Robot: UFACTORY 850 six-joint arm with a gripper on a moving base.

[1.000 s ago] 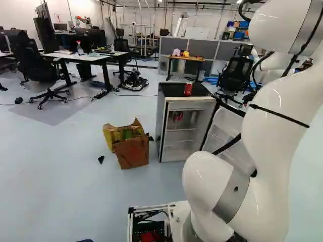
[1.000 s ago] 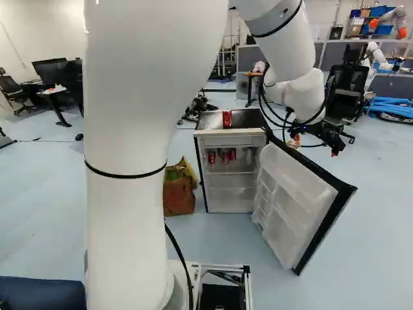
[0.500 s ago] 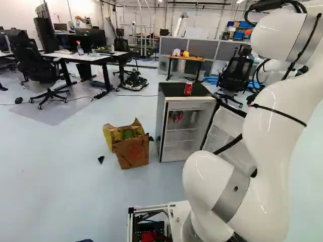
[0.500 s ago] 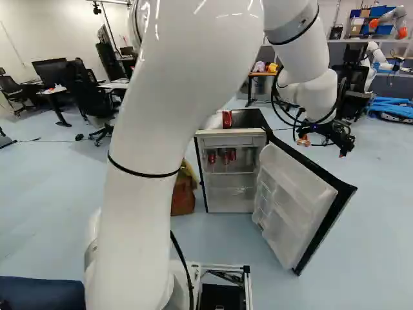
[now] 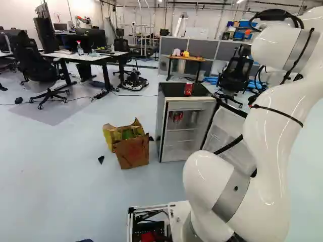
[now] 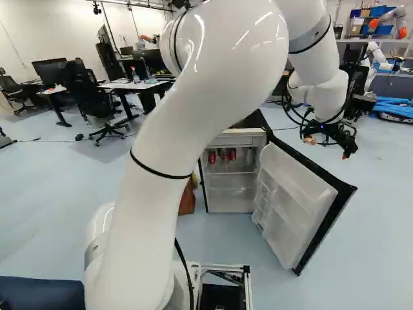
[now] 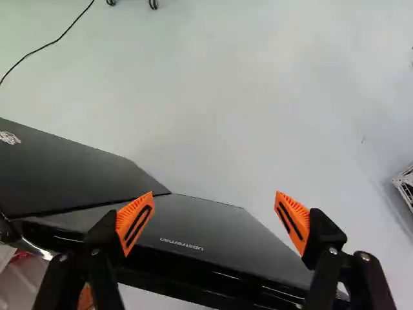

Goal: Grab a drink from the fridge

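In the right base view my gripper (image 6: 349, 152) hangs beyond and above the swung-out fridge door (image 6: 297, 200). The fridge (image 5: 161, 126) stands open. Inside, on its upper shelf, are red cans (image 6: 211, 157) and a clear item beside them. One more red can (image 5: 188, 88) stands on the fridge's black top; the arm hides it in the right base view. In the wrist view the gripper (image 7: 214, 216) has its two orange-padded fingers wide apart with nothing held, above the dark outside of the door (image 7: 213, 226).
A brown paper bag (image 5: 132, 151) stands on the floor beside the fridge. Farther off are desks (image 5: 86, 56), an office chair (image 5: 236, 73), a small wooden table (image 5: 186, 58) and grey partitions. Another robot (image 6: 374, 55) stands at the far right of the right base view.
The arm has swung: its upper part leans farther right in the right base view, and the gripper has moved right there. It now covers the fridge-top can. Base and fridge have stayed put.
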